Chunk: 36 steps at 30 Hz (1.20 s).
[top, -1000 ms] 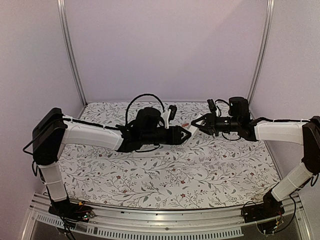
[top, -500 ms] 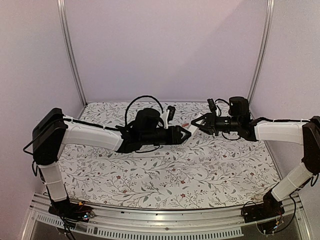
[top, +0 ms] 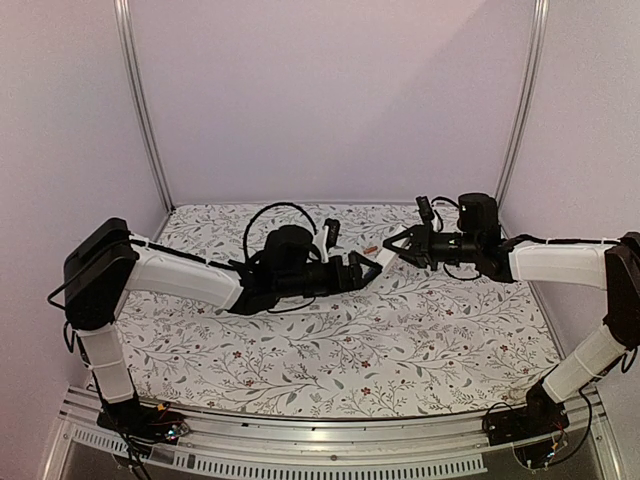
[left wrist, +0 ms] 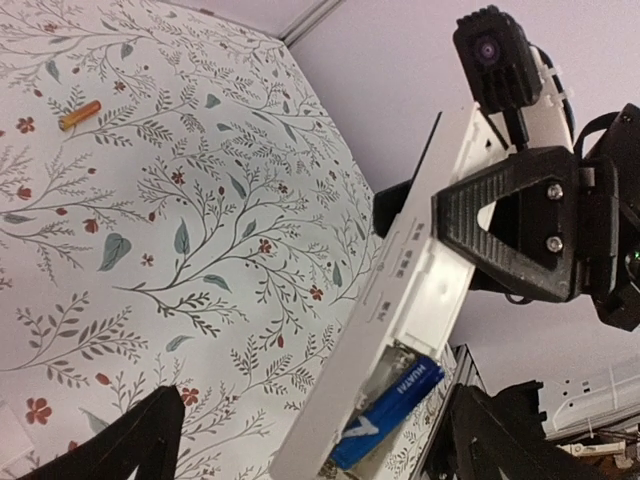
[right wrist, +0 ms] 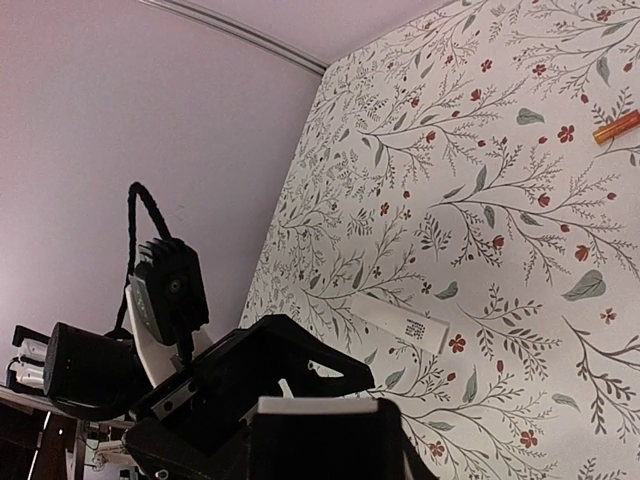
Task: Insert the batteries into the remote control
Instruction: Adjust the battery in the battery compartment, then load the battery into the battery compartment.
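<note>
White plastic remote (left wrist: 405, 300) is clamped by the right gripper (top: 398, 246), blue battery (left wrist: 385, 415) sat in its recess, left gripper (top: 363, 270) jaws spread wide.

White remote control (left wrist: 405, 285); blue battery (left wrist: 392, 403)

White arm links (top: 185, 272), black joints, looping black cable (right wrist: 130, 230), triangular black fingers (left wrist: 510, 235) with screws.

top external: high up behind the arm bases (top: 130, 415), looking down over the whole table (top: 420, 350)
left wrist: real close, facing the right arm (left wrist: 600, 230)
right wrist: close too, facing the left arm (right wrist: 85, 372)
shared: both wrists catch the orange battery (left wrist: 79, 115)
</note>
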### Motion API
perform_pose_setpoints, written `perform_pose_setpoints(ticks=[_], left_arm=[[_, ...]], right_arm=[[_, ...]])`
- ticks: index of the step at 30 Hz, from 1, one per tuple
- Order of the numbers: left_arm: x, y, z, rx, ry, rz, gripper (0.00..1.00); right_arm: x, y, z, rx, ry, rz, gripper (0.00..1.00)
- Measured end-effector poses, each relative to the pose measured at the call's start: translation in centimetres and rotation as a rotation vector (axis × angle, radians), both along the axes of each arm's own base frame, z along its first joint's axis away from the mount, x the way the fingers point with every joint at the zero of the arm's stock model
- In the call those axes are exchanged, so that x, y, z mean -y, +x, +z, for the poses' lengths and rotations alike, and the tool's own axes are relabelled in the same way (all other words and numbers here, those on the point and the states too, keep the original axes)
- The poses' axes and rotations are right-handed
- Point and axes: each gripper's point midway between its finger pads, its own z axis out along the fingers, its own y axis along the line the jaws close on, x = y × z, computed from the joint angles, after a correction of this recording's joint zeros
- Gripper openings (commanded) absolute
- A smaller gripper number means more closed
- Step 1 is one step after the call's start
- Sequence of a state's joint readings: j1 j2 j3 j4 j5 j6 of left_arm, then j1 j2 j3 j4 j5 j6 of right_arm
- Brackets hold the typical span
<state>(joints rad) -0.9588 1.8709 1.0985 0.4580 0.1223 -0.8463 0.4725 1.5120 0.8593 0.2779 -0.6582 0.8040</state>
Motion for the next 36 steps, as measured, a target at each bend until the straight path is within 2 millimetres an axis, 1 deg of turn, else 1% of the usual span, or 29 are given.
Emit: perform_pose_setpoints(ticks=[6, 10, 14, 21, 25, 32, 36], left_arm=[[-0.7, 0.1, -0.8, -0.068, -0.048, 0.044, 0.95], [-0.6, 0.3, 0.1, -0.095, -0.107, 0.062, 0.95], [-0.4, 0.4, 0.9, -0.117, -0.157, 0.076, 0.93], [0.0, 0.5, 1.1, -0.156, -0.187, 0.091, 0.86], [0.3, 0.7, 1.0, -0.168, -0.185, 0.094, 0.82], [0.6, 0.8, 0.2, -0.19, -0.168, 0.097, 0.82], [0.7, 0.7, -0.1, -0.206, -0.17, 0.101, 0.78]], right_arm=[[0.2, 0.3, -0.1, 0.008, -0.009, -0.02, 0.0], [0.2, 0.4, -0.1, 0.015, -0.014, -0.024, 0.0], [0.3, 0.5, -0.1, 0.02, -0.018, -0.028, 0.0], [0.2, 0.5, -0.1, 0.029, -0.025, -0.033, 0.0], [0.2, 0.6, -0.1, 0.035, -0.028, -0.032, 0.0], [0.3, 0.6, 0.0, 0.047, -0.031, -0.035, 0.0], [0.3, 0.6, 0.2, 0.052, -0.03, -0.037, 0.0]])
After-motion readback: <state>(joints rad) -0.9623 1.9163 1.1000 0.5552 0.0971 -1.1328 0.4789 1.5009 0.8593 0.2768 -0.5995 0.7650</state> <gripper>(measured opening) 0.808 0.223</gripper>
